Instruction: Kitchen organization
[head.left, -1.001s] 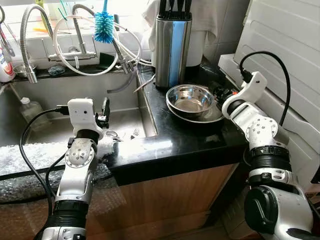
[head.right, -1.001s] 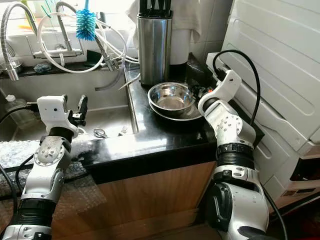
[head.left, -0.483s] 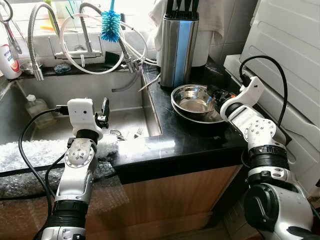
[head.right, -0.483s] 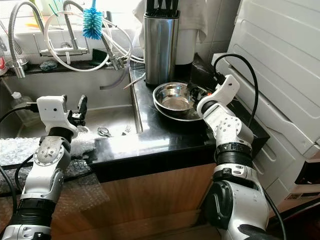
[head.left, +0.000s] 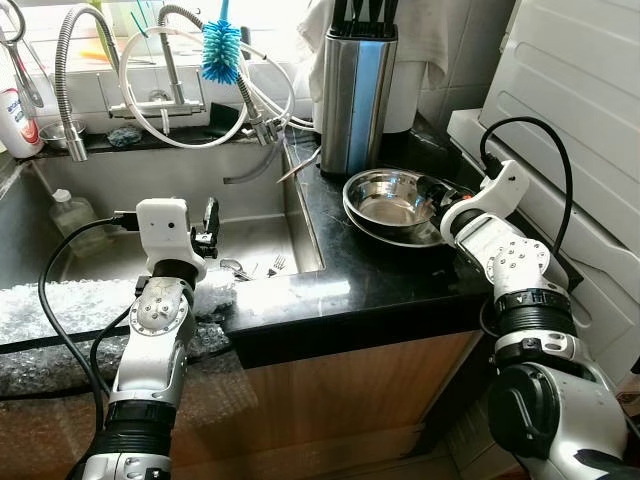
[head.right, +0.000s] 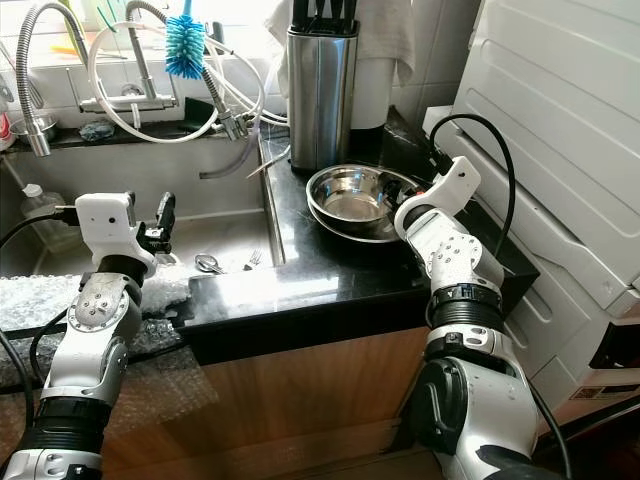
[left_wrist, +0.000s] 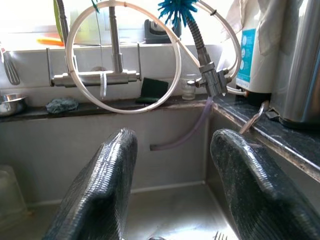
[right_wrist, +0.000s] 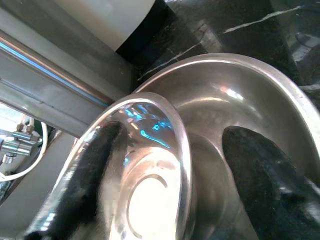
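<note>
Bowls — two nested shiny steel bowls (head.left: 388, 200) on black counter (head.left: 380, 275) | right gripper (right_wrist: 170, 165) fingers spread astride rim | left gripper (left_wrist: 175, 170) agape | likely slippery, light, rigid — pinch rim.

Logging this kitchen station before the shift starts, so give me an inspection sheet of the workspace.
Surface: black stone counter, glossy, beside a steel sink.
Job's things: steel bowl nested in a wider steel dish.
Clutter: cutlery in the sink; steel knife block; blue bottle brush.
Grippers: right gripper open, jaws straddling the bowl's rim; left gripper open over the sink.
Cables: black leads on both arms.
Surroundings: white appliance on the right.
</note>
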